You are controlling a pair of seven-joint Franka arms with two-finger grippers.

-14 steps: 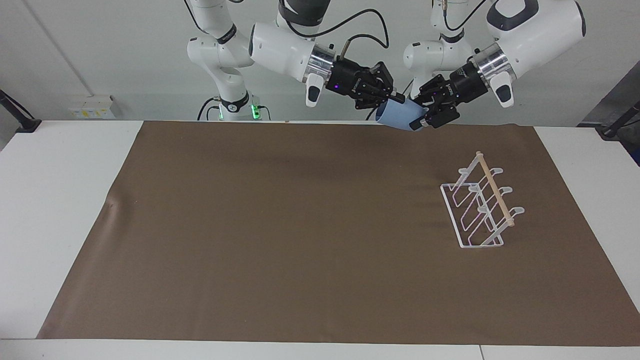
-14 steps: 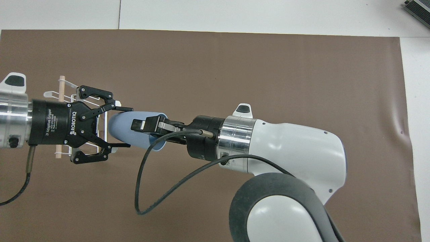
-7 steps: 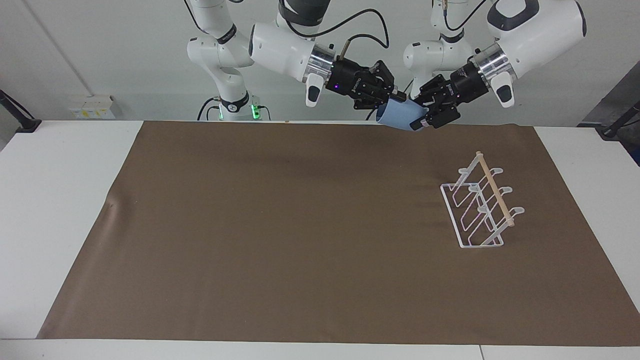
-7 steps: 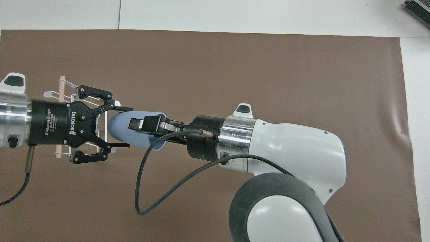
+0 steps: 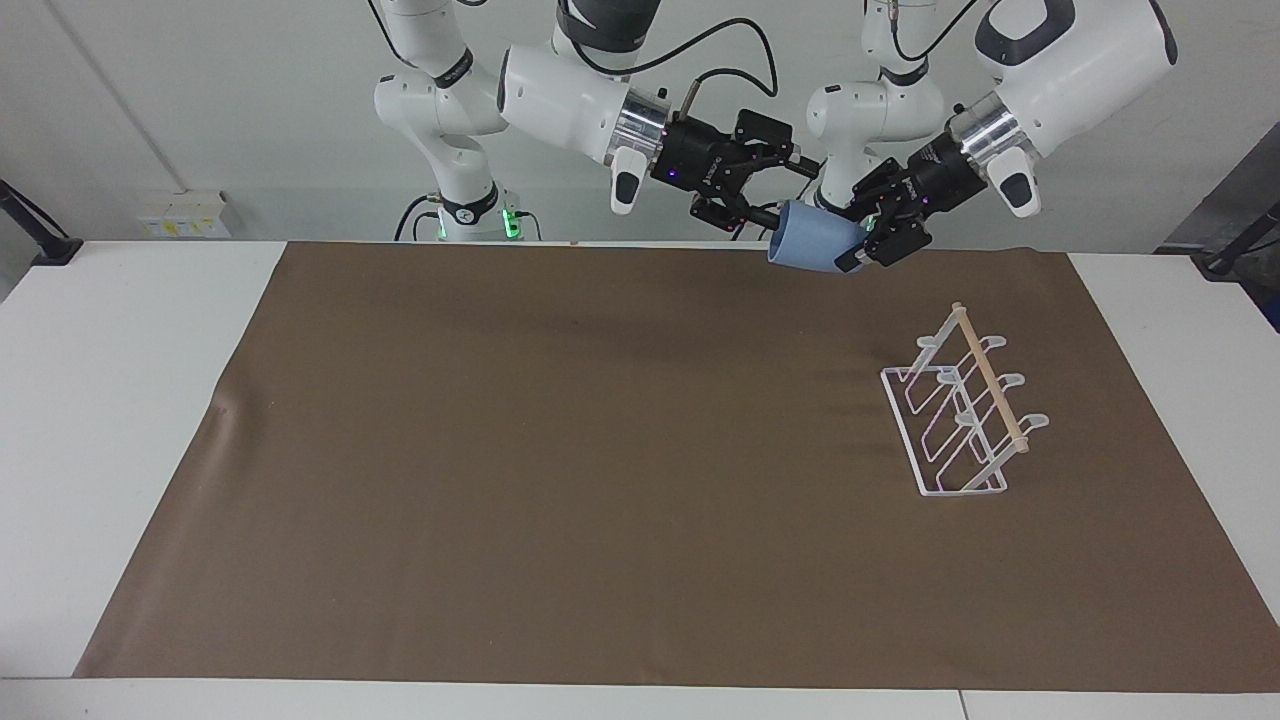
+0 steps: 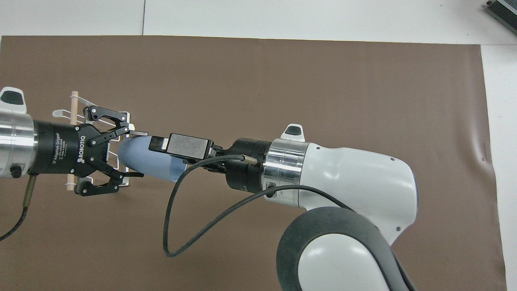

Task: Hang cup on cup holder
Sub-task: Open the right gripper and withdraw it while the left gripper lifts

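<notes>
Both arms up over the robots' edge of the brown mat (image 5: pixel 600 480), tools facing each other with one cup (image 5: pixel 812 246) between them.

Left tool (image 5: pixel 866 244): closed on the tapered base end of the cup; cup lies roughly on its side in the air, well above the mat, mouth toward the right tool.

Right tool (image 5: pixel 786 192): spread wide. Facing view shows one finger above the cup and one at its open mouth, neither clearly pressing on it. Overhead view: one broad finger (image 6: pixel 189 146) covers the cup's (image 6: pixel 149 161) mouth end, so contact there cannot be read.

Cup holder (image 5: pixel 958 408): one, standing on the mat toward the left arm's end of the tabletop, farther from the robots than the cup and well apart from it. Wooden dowel (image 5: pixel 988 378) along the top, wire prongs slanting up on both sides; exact prong count not readable. Overhead view: left tool (image 6: pixel 131 153) and its wrist cover much of the holder (image 6: pixel 74 107).

Other items: black cable (image 6: pixel 190 214) looping from the right wrist over the mat; dark object (image 6: pixel 503 10) at the tabletop corner, cut off by the frame.

Count: cups 1, holders 1, tools 2.
</notes>
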